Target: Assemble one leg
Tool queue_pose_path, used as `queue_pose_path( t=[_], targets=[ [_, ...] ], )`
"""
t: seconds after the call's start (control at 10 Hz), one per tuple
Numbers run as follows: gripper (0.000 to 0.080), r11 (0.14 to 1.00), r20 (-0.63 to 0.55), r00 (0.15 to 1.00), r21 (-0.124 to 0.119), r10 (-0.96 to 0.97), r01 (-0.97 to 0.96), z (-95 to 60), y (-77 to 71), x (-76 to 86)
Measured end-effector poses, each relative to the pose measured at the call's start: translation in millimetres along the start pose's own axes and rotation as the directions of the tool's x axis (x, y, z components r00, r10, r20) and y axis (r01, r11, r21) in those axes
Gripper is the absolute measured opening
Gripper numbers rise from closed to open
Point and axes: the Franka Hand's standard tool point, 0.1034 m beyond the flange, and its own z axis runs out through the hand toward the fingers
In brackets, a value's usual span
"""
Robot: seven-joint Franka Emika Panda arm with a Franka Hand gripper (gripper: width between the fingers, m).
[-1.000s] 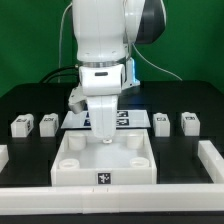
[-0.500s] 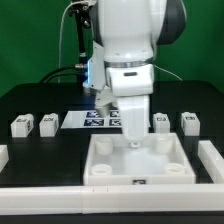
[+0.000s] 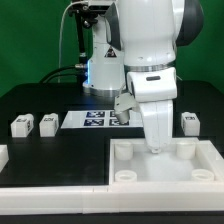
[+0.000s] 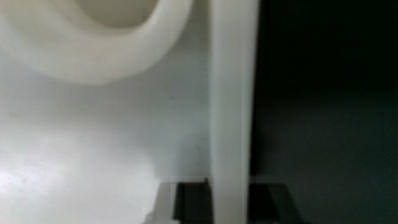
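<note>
Your black table [image 3: 30,100] carries all parts. The white arm [image 3: 150,40] stands over the tray [image 3: 165,168], a large white square panel with round corner sockets, which lies at the front of the table on the exterior view's right.

A white rail [image 3: 50,192] runs along the table's front edge, on the exterior view's left of the tray. The marker board [image 3: 92,119] lies flat behind the tray's far left corner.

Your gripper [image 3: 156,148] reaches down at the tray's far wall. In the wrist view the jaws sit narrow, one dark finger [image 4: 189,205] pressed to each face of that wall [image 4: 228,100], gripping it beside a socket [image 4: 107,40].

The first leg [image 3: 20,126] and second leg [image 3: 47,124] stand untouched, well apart from the tray on the exterior view's left. The third leg [image 3: 190,122] stands just behind the tray's far right corner.
</note>
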Motion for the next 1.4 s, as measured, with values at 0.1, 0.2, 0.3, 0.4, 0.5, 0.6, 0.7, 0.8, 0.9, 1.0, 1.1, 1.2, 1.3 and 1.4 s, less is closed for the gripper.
queue_pose_path(
  t=[0.1,0.2,0.3,0.4,0.5,0.6,0.7,0.8,0.9,1.0,1.1,1.2,1.3,1.4],
  targets=[
    [0.0058,1.000,-0.001,1.000,0.000,-0.004,0.004,0.0,0.0,-0.4],
    [0.0058,1.000,-0.001,1.000,-0.001,-0.006,0.006,-0.1,0.0,-1.9],
    [0.0058,1.000,-0.001,1.000,-0.001,-0.005,0.005,0.2,-0.3,-1.8],
    [0.0142,1.000,-0.001,1.000,0.000,-0.004,0.004,0.3,-0.4,-2.3],
    [0.0343,1.000,-0.001,1.000,0.000,-0.003,0.003,0.4,-0.4,-2.5],
    [0.0478,1.000,-0.001,1.000,0.000,-0.003,0.003,0.5,-0.5,-2.7],
    [0.0478,1.000,-0.001,1.000,0.000,-0.002,0.002,0.6,-0.5,-2.9],
    [0.0611,1.000,-0.001,1.000,0.000,-0.002,0.002,0.6,-0.6,-3.0],
    [0.0637,1.000,-0.001,1.000,0.000,-0.002,0.002,0.7,-0.6,-3.1],
    [0.0637,1.000,-0.001,1.000,0.001,-0.002,0.002,0.8,-0.6,-3.3],
    [0.0647,1.000,-0.001,1.000,0.001,-0.002,0.002,0.8,-0.7,-3.4],
    [0.0647,1.000,-0.001,1.000,0.001,-0.001,0.001,0.9,-0.7,-3.4],
    [0.0649,1.000,0.000,1.000,0.001,-0.001,0.001,0.9,-0.7,-3.5],
    [0.0649,1.000,0.000,1.000,0.001,-0.001,0.001,0.9,-0.7,-3.6]
  ],
)
